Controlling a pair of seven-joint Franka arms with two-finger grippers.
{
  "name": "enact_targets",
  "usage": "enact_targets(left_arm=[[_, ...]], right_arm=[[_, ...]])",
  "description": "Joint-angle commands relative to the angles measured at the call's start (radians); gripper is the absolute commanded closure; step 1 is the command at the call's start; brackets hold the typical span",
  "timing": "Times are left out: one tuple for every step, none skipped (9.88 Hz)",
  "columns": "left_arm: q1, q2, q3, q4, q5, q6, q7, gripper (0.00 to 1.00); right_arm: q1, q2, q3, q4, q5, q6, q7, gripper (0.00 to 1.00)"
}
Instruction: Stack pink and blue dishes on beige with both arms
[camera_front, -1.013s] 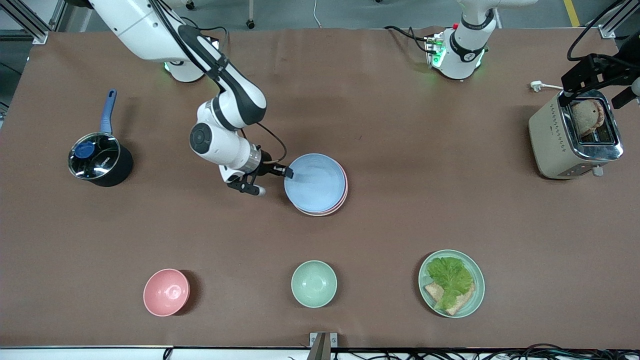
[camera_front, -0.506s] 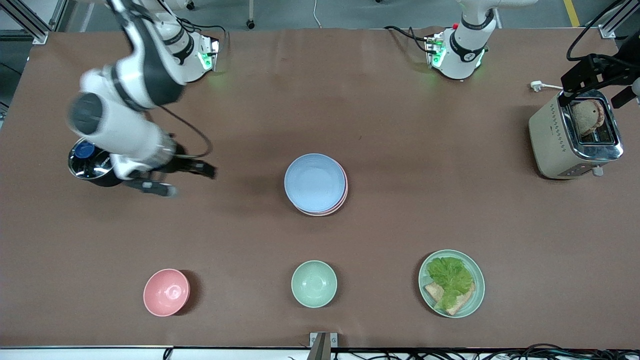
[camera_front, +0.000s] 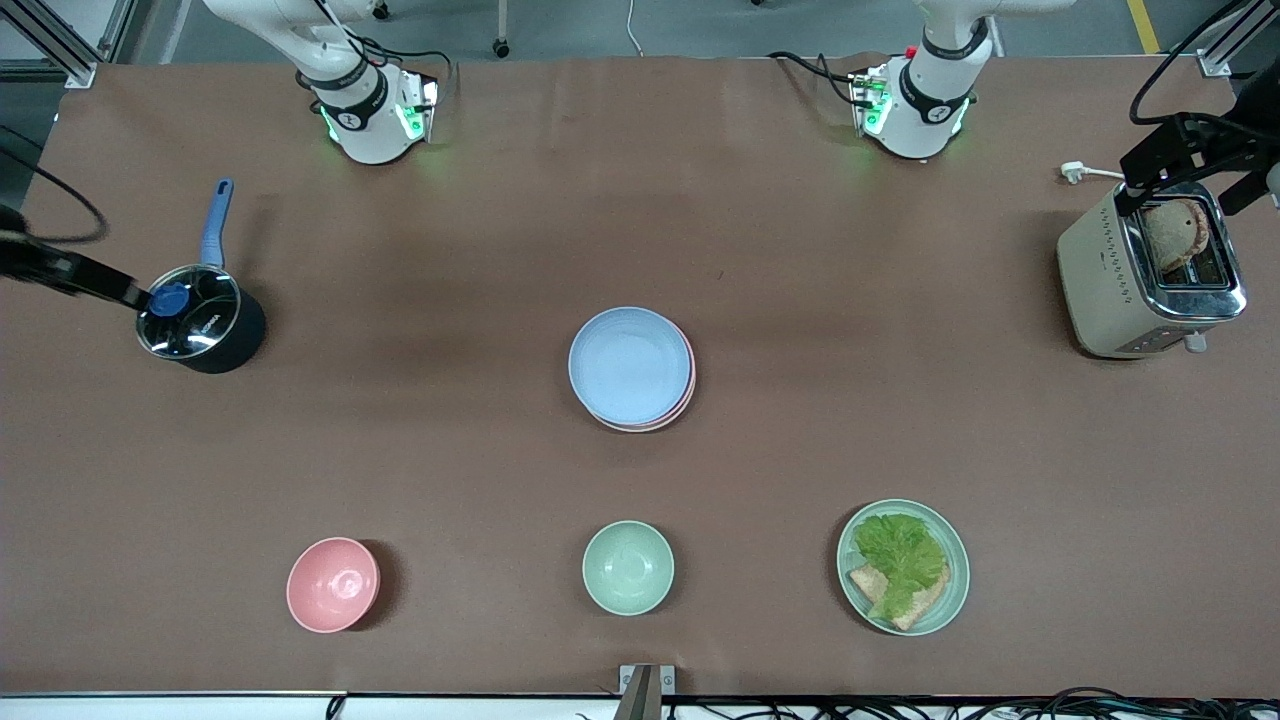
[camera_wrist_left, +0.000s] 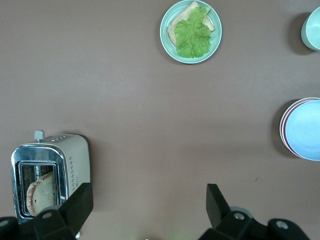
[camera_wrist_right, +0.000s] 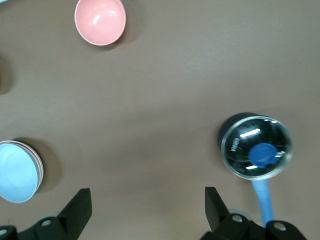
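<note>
Below my left jaws sits the toaster holding bread; well away lies the lettuce plate. Beneath my right jaws stands the lidded pot, the pink bowl well apart.

Brown matte table, grey floor above its top edge, aluminium frame rails at corners

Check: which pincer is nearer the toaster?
Left. The left pincer is open, up over the toaster at its own end of the table. The right pincer is open too, over the pot at the right arm's end.
</note>
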Motion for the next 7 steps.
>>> enact_targets(left_arm=[[0.009,-0.001,0.001,-0.042,-0.019,0.000,-0.010,0.00],[0.009,-0.001,0.001,-0.042,-0.019,0.001,-0.010,0.00],[0.009,-0.001,0.001,-0.040,-0.019,0.001,-0.010,0.00],[0.009,-0.001,0.001,-0.039,-0.019,0.001,-0.010,0.00],[0.009,-0.001,0.002,-0.038,-0.019,0.001,-0.010,0.00],[0.009,-0.001,0.001,-0.038,-0.019,0.001,-0.010,0.00],[0.009,-0.001,0.001,-0.038,-0.019,0.001,-0.010,0.00]], right_arm=[[-0.025,-0.064,0.026,0.007,-0.076,-0.029,-0.040,0.00],[-0.025,-0.066,0.026,0.002,-0.089,-0.065,-0.023,0.00],[-0.022,-0.063,0.028,0.007,-0.090,-0.066,-0.021,0.00],[-0.022,-0.063,0.030,0.005,-0.089,-0.064,-0.021,0.00],[-0.022,-0.062,0.030,0.007,-0.089,-0.062,-0.021,0.00],[-0.021,-0.062,0.031,0.007,-0.087,-0.062,-0.021,0.00],[-0.021,-0.062,0.031,0.007,-0.090,-0.062,-0.028,0.00]])
